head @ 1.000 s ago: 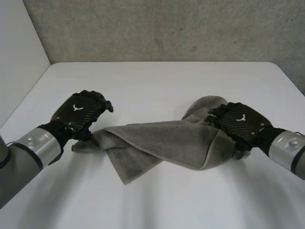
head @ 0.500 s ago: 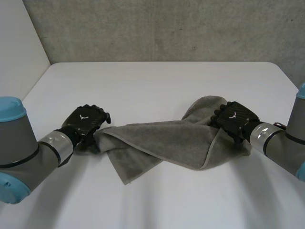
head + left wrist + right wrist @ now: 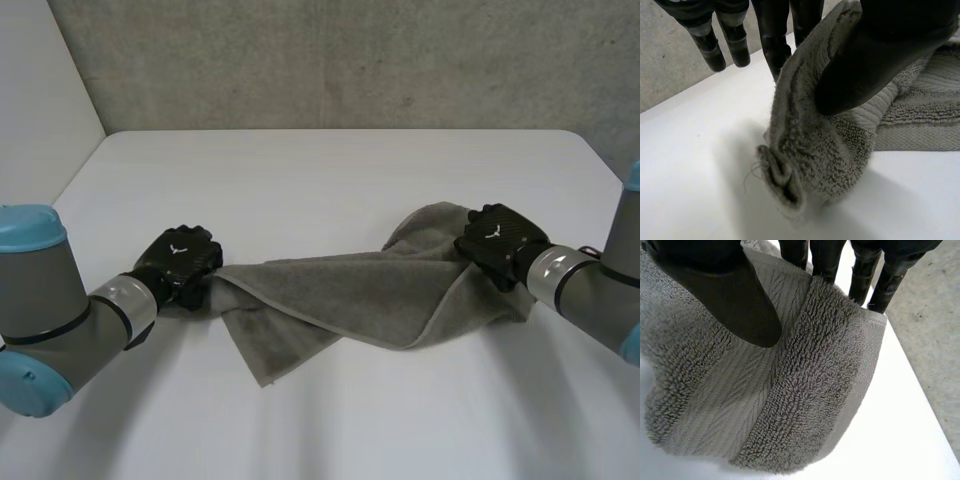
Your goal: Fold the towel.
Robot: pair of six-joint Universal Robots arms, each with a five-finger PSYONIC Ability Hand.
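A grey towel (image 3: pixel 340 295) lies crumpled across the middle of the white table (image 3: pixel 330 180), with one loose flap pointing toward the front. My left hand (image 3: pixel 180 262) is at the towel's left end. In the left wrist view its thumb (image 3: pixel 880 50) pinches a bunched corner of the towel (image 3: pixel 810 165) against the fingers. My right hand (image 3: pixel 497 240) sits on the towel's right end. In the right wrist view its thumb (image 3: pixel 730 290) presses a fold of the towel (image 3: pixel 790 405) against the fingers (image 3: pixel 865 275).
The table's left edge meets a white wall (image 3: pixel 40 120), and a grey concrete wall (image 3: pixel 350 60) stands behind the far edge. Bare tabletop lies in front of and behind the towel.
Both hands have curled shut onto the towel's ends. The left hand came down onto the left corner, and the right hand moved a little up and back.
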